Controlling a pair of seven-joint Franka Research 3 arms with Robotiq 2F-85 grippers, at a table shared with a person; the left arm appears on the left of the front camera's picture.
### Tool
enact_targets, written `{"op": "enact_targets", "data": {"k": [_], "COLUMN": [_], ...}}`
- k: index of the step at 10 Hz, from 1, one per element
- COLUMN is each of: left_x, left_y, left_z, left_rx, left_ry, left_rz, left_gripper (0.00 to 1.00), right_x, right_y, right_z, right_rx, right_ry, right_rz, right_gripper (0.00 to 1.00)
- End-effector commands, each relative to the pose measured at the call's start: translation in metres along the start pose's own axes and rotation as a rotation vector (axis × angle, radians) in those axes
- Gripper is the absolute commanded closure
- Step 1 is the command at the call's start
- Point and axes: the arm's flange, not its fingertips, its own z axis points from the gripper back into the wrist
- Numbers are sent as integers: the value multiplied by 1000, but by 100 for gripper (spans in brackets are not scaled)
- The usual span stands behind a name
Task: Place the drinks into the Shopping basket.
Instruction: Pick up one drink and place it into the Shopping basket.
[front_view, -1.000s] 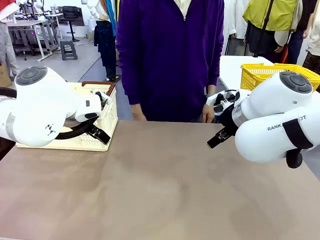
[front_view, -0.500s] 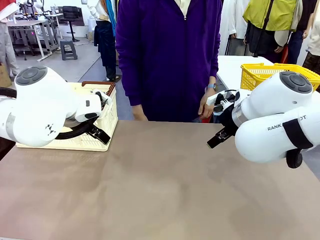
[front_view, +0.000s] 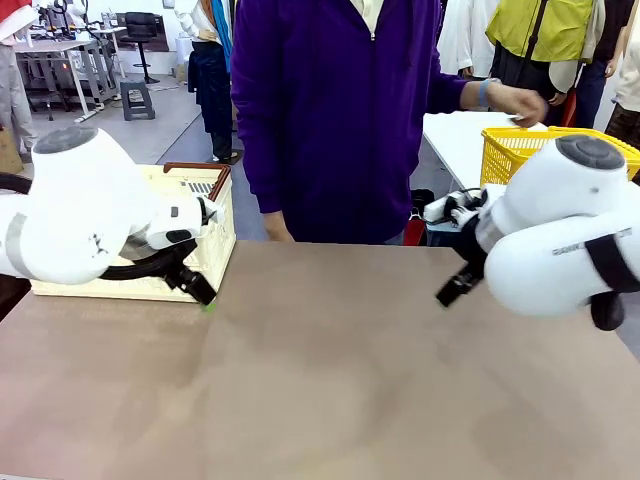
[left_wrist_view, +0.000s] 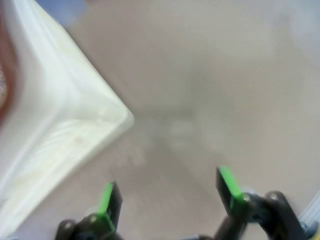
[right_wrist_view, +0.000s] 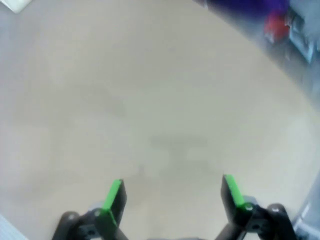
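The table (front_view: 320, 380) has a plain grey-brown top, matt and smooth, which reaches from the near edge up to the far edge where a person stands. Directly on it stands a cream-white plastic basket (front_view: 222, 235) with slotted sides and a dark brown rim. It is at the far left corner of the table, upright, with its bottom flat on the top.

white rounded arms (front_view: 70, 215), grey round joint caps (front_view: 590, 152), black left tool (left_wrist_view: 166, 180), black right tool (right_wrist_view: 172, 182), green pads (left_wrist_view: 227, 182)
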Motion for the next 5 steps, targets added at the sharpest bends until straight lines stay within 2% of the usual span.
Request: {"op": "enact_targets", "data": {"k": [1,2,3,4,5], "left_x": [-39,-55,-69,-81,-94], "left_y": [13,22,42,71,116], "left_z": [80,111,147,188,227], "left_rx": [-210,-279,-444,-585,-660], "left_ry": [325,323,268,139,-232], "left_rz": [-2,22,23,94,344], "left_gripper": [0,0,0,0,0], "right_x": [21,29,34,34,36], "right_y": [-20,-44,-73,-104,-138], "right_z": [71,107,143,175,196], "right_rx": [71,168,300,440,579], "right_ry": [365,494,534,551,550], "right_rz": [-328,-384,-437,-447,-535], "right_gripper": [0,0,0,0,0]}}
